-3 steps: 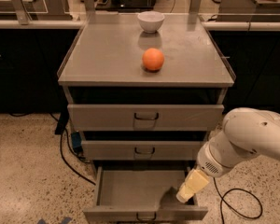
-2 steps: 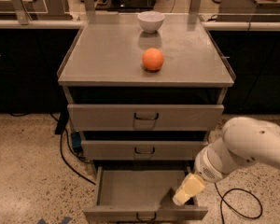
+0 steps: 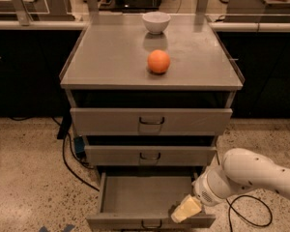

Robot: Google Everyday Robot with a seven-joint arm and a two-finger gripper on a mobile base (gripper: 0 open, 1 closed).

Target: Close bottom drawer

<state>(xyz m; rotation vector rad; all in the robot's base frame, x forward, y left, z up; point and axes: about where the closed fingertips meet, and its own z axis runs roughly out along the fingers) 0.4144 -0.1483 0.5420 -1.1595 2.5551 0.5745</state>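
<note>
The bottom drawer (image 3: 135,197) of the grey metal cabinet (image 3: 111,57) is pulled well out, its shallow tray bare inside. Its small dark loop handle (image 3: 151,224) shows at the frame's lower edge. My gripper (image 3: 186,209), cream-coloured at the end of the white arm (image 3: 251,175), hangs over the drawer's front right corner, right at its front rim. The middle drawer (image 3: 150,155) and the top drawer (image 3: 151,121) sit above it with their fronts in.
An orange (image 3: 158,61) and a white bowl (image 3: 156,21) sit on the cabinet top. Black cables (image 3: 72,168) trail over the speckled floor at the cabinet's left, and one loops at the right (image 3: 253,211). Dark counters stand behind.
My arm and gripper have moved down and a little left, toward the front right corner of the open bottom drawer. The drawer has not visibly moved.
</note>
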